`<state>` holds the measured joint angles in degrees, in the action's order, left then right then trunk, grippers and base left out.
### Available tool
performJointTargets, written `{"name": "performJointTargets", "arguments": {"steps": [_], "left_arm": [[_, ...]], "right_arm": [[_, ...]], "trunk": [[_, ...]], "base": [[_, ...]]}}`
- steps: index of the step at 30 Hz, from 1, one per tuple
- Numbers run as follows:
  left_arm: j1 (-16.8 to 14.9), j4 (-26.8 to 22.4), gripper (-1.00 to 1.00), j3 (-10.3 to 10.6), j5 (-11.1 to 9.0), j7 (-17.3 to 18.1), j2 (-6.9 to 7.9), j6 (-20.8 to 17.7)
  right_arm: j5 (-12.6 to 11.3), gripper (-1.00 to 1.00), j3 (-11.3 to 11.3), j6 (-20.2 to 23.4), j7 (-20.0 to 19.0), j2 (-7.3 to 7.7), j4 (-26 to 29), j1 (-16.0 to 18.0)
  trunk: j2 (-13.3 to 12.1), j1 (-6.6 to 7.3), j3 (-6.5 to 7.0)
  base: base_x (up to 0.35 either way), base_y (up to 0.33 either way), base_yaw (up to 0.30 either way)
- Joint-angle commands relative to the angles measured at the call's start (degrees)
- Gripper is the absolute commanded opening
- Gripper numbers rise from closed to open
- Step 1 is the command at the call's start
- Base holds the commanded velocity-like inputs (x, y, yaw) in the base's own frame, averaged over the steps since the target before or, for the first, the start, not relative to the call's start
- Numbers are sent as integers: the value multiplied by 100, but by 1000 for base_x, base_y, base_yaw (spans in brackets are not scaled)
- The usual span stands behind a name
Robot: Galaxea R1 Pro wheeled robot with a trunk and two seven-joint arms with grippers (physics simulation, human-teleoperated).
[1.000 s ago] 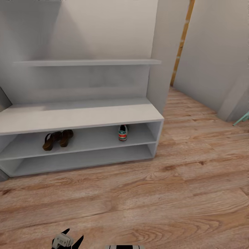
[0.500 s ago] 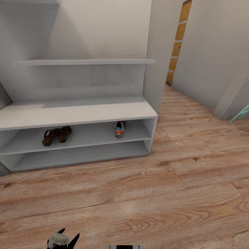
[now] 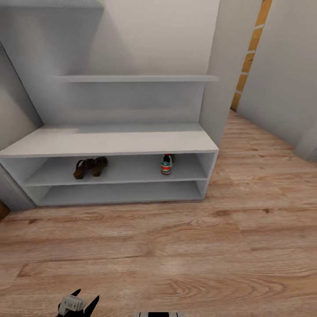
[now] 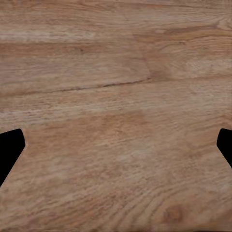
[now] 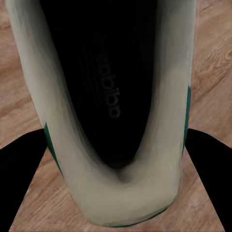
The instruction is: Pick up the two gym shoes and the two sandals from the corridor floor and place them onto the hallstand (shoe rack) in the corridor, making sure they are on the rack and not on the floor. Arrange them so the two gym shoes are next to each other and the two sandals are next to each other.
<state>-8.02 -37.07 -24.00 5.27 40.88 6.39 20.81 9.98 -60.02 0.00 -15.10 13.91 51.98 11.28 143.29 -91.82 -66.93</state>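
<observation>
The whole head view has shifted to the right since the earlier frame, so the camera has turned; the rack and the shoes on it have kept their places against each other.

Nearest, at the bottom edge of the head view, the left gripper [image 3: 78,305] hangs over the floor [image 3: 176,246]. In the left wrist view its two dark fingertips [image 4: 9,150] stand wide apart at the two sides, with only bare wood planks between them, so it is open and holds nothing.

In the right wrist view, a gym shoe [image 5: 111,116] sits between the dark fingers [image 5: 21,183] of the right gripper [image 5: 116,169]. We look into its dark opening, the pale lining runs around it, and a green stripe shows at each side. The fingers lie against both sides of the shoe, so this gripper is closed on it. Wood planks show behind the shoe.

Farther away, the rack [image 3: 110,141] stands against the wall, with two open tiers under its top. On the upper tier the two sandals [image 3: 90,167] lie side by side, touching or almost touching, in the left part. The other gym shoe [image 3: 166,164] stands on the same tier in the right part, well apart from the sandals. Above the rack, a wall shelf [image 3: 136,78] is fixed, and a second one begins higher at the left.
</observation>
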Motion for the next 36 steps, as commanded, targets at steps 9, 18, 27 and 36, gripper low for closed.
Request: {"name": "performJointTargets", "arguments": {"steps": [9, 18, 27, 36], "left_arm": [[-7, -11, 100, -55, 54, 17, 3, 12], [-7, -11, 100, -63, 54, 17, 3, -5], [-7, -15, 100, -61, 54, 17, 3, -7], [-7, -15, 100, -60, 53, 17, 3, -3]], "right_arm": [[48, -100, -35, 0, -46, -109, 13, 6], [48, -100, -36, 0, -46, -125, 14, 6], [51, -100, -36, 0, -48, -125, 14, 6], [55, -100, -33, 5, -52, -129, 7, 6]], "trunk": [[2, 1, -4], [2, 1, -4], [2, 1, -4], [2, 1, -1]], "base": [[-105, 141, 277], [-8, 302, 158], [103, 322, 0], [28, 255, -250]]}}
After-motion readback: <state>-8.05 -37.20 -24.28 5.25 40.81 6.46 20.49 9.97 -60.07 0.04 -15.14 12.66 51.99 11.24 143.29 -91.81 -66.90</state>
